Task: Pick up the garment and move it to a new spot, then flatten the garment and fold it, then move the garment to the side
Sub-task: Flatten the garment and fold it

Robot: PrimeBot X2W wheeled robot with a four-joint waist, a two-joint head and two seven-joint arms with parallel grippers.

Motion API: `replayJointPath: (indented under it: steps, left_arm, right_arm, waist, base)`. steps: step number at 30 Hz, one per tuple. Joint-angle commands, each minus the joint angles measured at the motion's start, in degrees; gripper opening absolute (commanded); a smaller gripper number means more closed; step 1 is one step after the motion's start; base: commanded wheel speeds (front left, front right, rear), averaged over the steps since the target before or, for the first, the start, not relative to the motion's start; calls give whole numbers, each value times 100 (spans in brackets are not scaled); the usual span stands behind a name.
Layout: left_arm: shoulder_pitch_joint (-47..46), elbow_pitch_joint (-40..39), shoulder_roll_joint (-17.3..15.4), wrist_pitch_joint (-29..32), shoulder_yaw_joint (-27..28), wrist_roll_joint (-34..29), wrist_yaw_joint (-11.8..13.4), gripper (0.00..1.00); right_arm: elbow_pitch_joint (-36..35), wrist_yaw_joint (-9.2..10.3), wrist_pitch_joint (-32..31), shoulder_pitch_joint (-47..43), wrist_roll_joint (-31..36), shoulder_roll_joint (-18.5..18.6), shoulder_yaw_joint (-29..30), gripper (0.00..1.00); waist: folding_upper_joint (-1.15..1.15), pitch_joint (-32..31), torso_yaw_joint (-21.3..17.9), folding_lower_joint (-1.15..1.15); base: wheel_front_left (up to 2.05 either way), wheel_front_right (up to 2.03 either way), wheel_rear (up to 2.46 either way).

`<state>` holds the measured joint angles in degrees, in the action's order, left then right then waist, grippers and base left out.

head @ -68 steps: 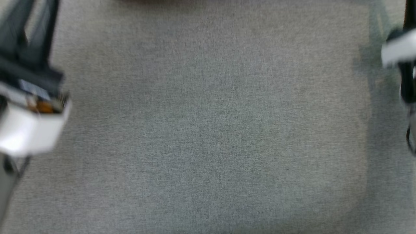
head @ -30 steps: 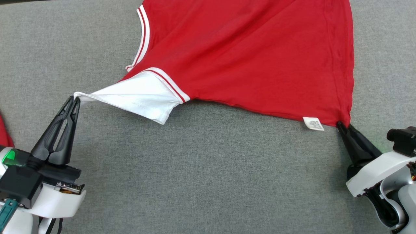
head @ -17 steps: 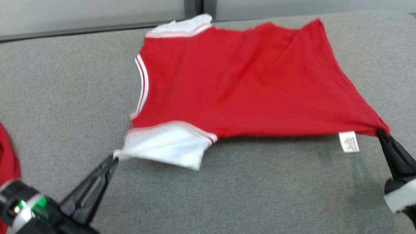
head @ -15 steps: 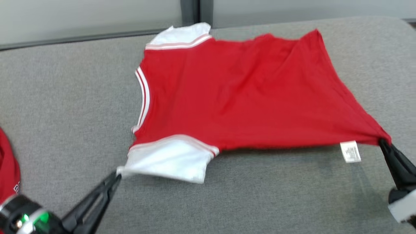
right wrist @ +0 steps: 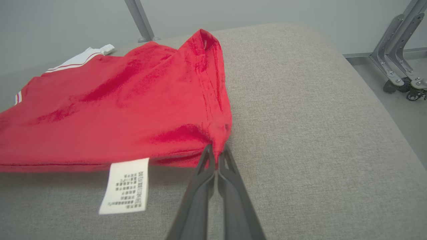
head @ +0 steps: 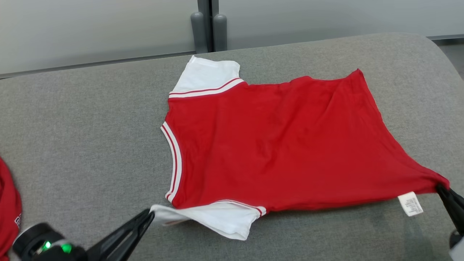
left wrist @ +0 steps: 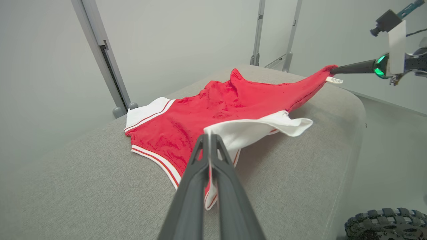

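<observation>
Broadly, the grey padded surface carries the shirt, which lies spread out across its middle with the neckline toward our left and the hem toward our right. Our left claw is clamped on the tip of the near white sleeve, and our right claw is pinched tight on the near hem corner, where the cloth draws to a point. Just beside that corner hangs the small white label.
</observation>
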<state>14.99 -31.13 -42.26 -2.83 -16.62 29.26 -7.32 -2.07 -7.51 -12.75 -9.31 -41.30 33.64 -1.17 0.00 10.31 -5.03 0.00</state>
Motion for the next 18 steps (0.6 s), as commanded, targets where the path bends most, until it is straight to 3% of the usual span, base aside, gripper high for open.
replayJointPath:
  steps: [1, 9, 18]
  left_arm:
    - [-357, 183, 115, -3, -127, 92, 2, 0]
    - [-2055, 1535, 300, -177, -917, 280, -14, 0]
    - [-3492, 2704, 260, -549, -1909, 262, -15, 0]
  right_arm:
    - [80, 3, -158, 319, 93, -165, -26, 0]
    - [1001, 3, -528, 1505, 264, -738, -144, 0]
    - [1869, 3, -279, 2676, 480, -807, -412, 0]
  waist:
    - [0, 12, 17, 0]
    - [0, 261, 144, 0]
    - [0, 739, 185, 0]
  base:
    - [0, 0, 0]
    - [0, 0, 0]
    - [0, 0, 0]
